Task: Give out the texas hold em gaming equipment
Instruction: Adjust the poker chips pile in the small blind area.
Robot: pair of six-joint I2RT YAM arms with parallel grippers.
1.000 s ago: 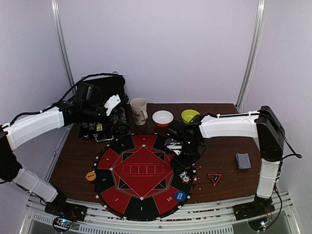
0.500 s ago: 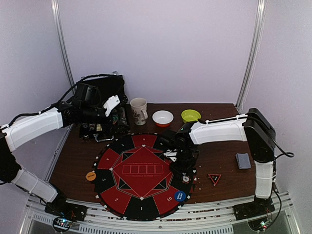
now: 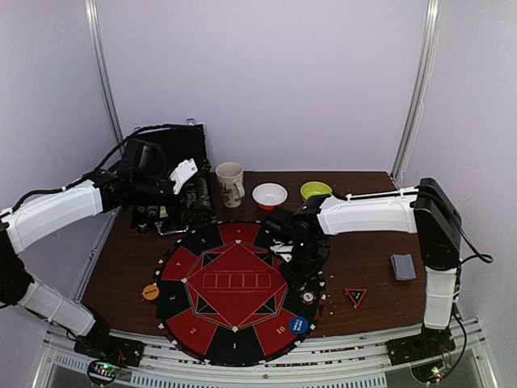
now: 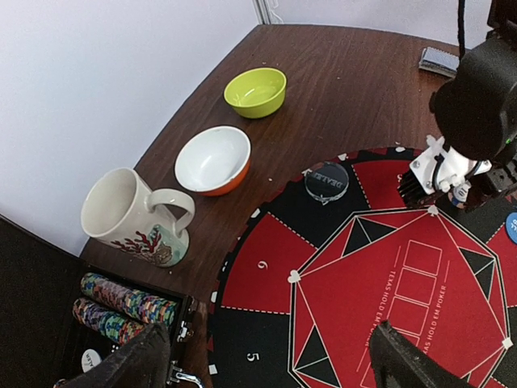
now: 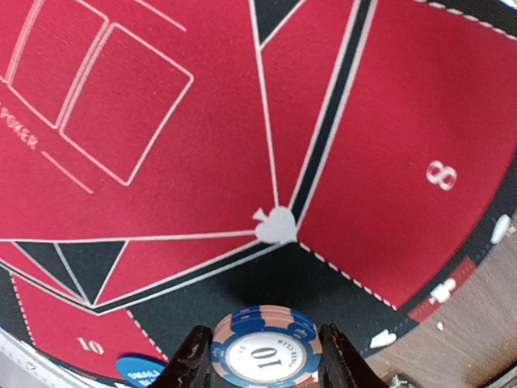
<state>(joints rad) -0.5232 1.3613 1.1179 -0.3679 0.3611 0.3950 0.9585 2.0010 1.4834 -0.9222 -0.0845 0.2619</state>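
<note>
My right gripper (image 5: 265, 356) is shut on a small stack of blue-striped poker chips (image 5: 266, 349) marked 10, over the black segment between seats 8 and 10 of the round mat (image 5: 161, 162). From above, the right gripper (image 3: 303, 275) is over the mat's right side. My left gripper (image 4: 275, 360) hangs open and empty above the mat's far left, near seats 5 and 6. A blue marker disc (image 3: 298, 324) and an orange one (image 3: 150, 292) lie at the mat's edge. The red-black triangle marker (image 3: 355, 297) and the card deck (image 3: 402, 266) lie on the table at the right.
An open black case (image 3: 174, 210) with rows of coloured chips (image 4: 121, 303) stands at the back left. A mug (image 3: 230, 183), a white bowl (image 3: 270, 195) and a green bowl (image 3: 315, 191) line the back. A clear dealer disc (image 4: 327, 181) lies on the mat.
The right arm has swung left and down over the mat, and its gripper has closed on the chip stack. The left arm has stayed put.
</note>
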